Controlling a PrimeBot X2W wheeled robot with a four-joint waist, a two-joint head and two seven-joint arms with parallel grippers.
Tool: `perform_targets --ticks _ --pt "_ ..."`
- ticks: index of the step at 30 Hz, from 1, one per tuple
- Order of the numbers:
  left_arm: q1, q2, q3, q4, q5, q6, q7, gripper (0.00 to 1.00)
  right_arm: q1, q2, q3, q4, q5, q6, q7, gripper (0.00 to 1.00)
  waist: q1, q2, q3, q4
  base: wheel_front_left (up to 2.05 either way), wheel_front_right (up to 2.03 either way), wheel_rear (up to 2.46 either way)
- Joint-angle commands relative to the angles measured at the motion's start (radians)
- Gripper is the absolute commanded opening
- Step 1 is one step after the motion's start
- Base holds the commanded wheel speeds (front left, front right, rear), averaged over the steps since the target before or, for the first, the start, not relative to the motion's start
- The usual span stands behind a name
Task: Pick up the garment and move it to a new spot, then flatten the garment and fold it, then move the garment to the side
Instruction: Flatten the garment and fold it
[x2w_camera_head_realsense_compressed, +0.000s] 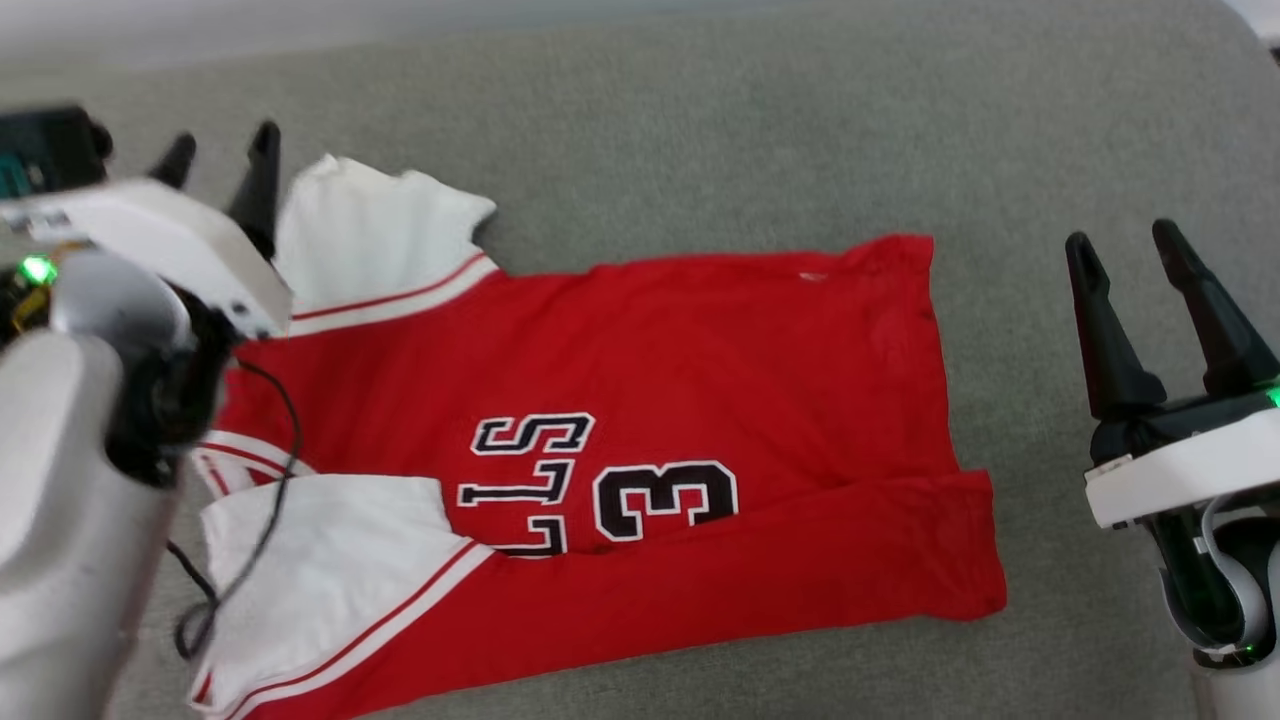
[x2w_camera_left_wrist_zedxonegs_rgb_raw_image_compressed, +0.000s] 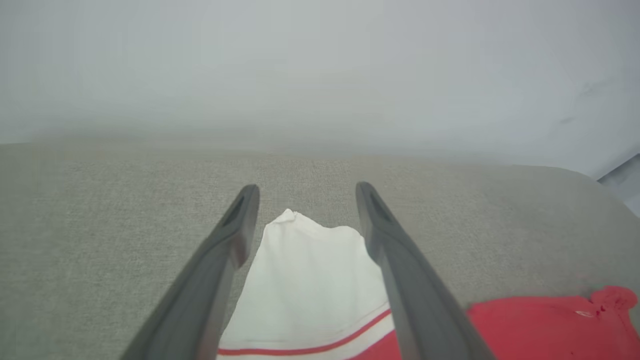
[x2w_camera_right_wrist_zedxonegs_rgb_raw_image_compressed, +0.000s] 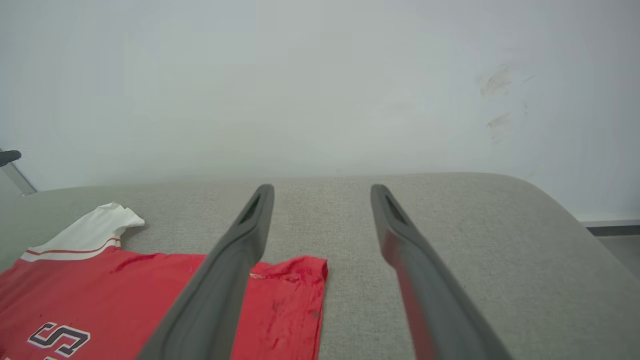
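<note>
Garment (x2w_camera_head_realsense_compressed: 650, 360) spread lengthwise on grey upholstered surface (x2w_camera_head_realsense_compressed: 700, 100), white sleeves toward robot's left, hem toward its right. Robot-side long edge looks turned up over lettering, so judging fold step under way.

Left claw (x2w_camera_head_realsense_compressed: 222, 140) wide, empty, raised just left of far white sleeve (x2w_camera_left_wrist_zedxonegs_rgb_raw_image_compressed: 310, 270), both fingers to one side of it. Right claw (x2w_camera_head_realsense_compressed: 1122, 235) wide, empty, off beyond hem, not touching cloth.

Next move likely needs left claw down onto sleeve, pinch, tuck inward; right claw to far hem corner.
</note>
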Motion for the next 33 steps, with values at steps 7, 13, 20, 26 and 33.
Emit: perform_targets --ticks 7,13,20,26,33 --pt "-0.224 0.099 -0.051 0.086 -0.025 -0.069 0.287 1.0 -0.05 0.032 0.009 0.005 0.009 0.0 -0.026 1.0 -0.0001 0.0 0.163 -0.101 0.0 0.0 0.0" --pt "-0.338 0.186 -0.107 0.129 -0.033 -0.059 0.588 1.0 -0.066 0.047 0.025 0.029 0.001 0.0 -0.054 1.0 -0.0001 0.0 0.22 -0.143 0.0 0.0 0.0" --pt "-0.34 0.253 -0.157 0.157 -0.028 -0.014 0.802 1.0 -0.085 0.057 0.052 0.061 0.022 0.0 -0.086 1.0 -0.0001 0.0 0.275 -0.181 0.0 0.0 0.0" --pt "-0.261 0.213 -0.178 0.175 -0.08 0.022 0.894 0.0 -0.098 0.049 0.064 0.095 0.052 0.0 -0.093 1.0 -0.0001 0.0 0.286 -0.193 0.0 0.0 0.0" --pt "-0.253 0.19 -0.146 0.179 -0.083 0.022 0.781 0.0 -0.121 -0.001 0.068 0.139 0.129 0.0 -0.012 1.0 -0.0001 0.0 0.228 -0.152 0.0 0.0 0.0"
